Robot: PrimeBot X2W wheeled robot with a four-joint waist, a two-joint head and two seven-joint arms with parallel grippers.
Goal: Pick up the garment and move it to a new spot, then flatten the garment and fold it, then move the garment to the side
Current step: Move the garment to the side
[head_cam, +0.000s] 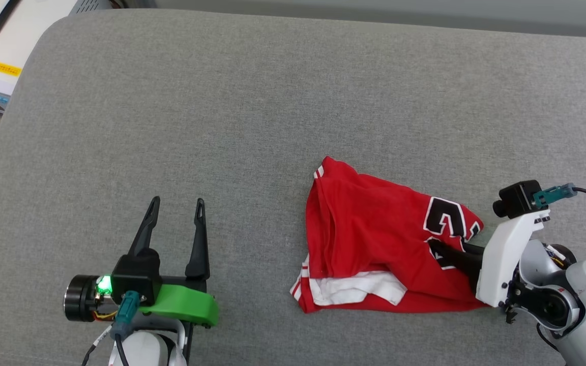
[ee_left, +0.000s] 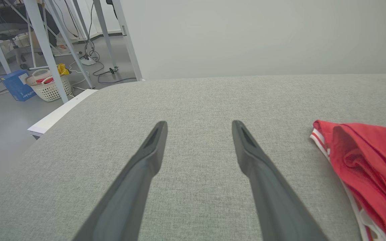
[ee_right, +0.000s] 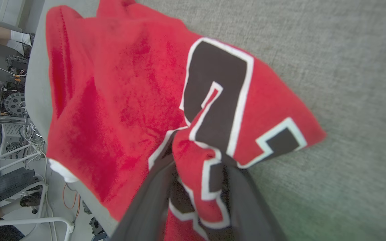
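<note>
1. The desk (head_cam: 222,101), covered in grey fabric, carries the garment (head_cam: 369,234) as a crumpled, folded bundle. Wide bare cloth lies on the garment's left and beyond its far edge.
2. The garment's red body is bunched, with a white sleeve and striped trim showing at its near edge and the black numerals at its right end. It rests on the desk and is already folded into a compact bundle.
3. The right pincer (head_cam: 443,251) reaches into the garment's right end, beside the numerals. In the right wrist view its two fingers are clenched on a raised fold of the printed cloth, which fills the gap between them.
4. The left pincer (head_cam: 177,201) hovers well to the garment's left. It is released, its jaws spread wide with nothing between them.
5. Judged from this, the step in hand is the last one: taking hold of the folded garment in order to move it to the side.
6. The next move likely calls for a firm pinch through all the gathered layers. The bundle can then be raised and carried to the side, without letting the loose sleeve drag or slip free.
</note>
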